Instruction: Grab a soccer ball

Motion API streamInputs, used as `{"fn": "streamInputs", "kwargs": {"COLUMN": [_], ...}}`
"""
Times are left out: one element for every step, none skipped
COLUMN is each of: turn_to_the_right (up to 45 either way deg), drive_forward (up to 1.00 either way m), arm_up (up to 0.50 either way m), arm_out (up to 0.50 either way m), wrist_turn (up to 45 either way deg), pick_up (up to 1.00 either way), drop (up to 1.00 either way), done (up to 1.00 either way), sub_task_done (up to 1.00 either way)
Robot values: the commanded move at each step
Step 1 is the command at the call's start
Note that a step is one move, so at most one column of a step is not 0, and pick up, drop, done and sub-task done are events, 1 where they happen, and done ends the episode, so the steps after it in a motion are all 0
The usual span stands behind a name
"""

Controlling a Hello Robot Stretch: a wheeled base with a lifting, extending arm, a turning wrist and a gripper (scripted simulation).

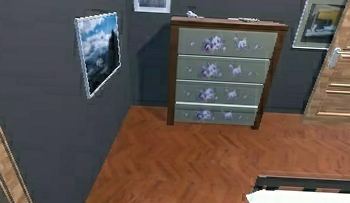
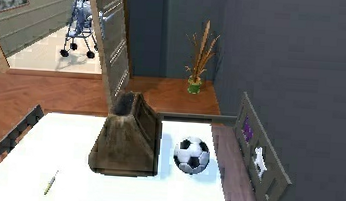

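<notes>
Soccer ball (image 2: 191, 155) rests on the white bed (image 2: 95, 189), just beside a brown bag (image 2: 126, 136). Not grabbed yet, I'd say: reach, grip and lift all left. Pincer state, and ball's place relative to it: can't tell.

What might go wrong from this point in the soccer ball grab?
1. The soccer ball lies on the white bed in a narrow gap between a brown bag and the headboard; a reach into that gap could bump either one.
2. The ball is round and rests free on the bed, so a slight nudge may roll it away, perhaps against the bag or farther along the bed.
</notes>
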Motion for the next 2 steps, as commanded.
{"fn": "streamInputs", "kwargs": {"turn_to_the_right": [0.0,0.0], "drive_forward": [0.00,0.00], "arm_up": [0.50,0.06], "arm_out": [0.00,0.00], "wrist_turn": [0.0,0.0], "pick_up": [0.00,0.00], "drop": [0.00,0.00], "done": [0.00,0.00], "sub_task_done": [0.00,0.00]}}
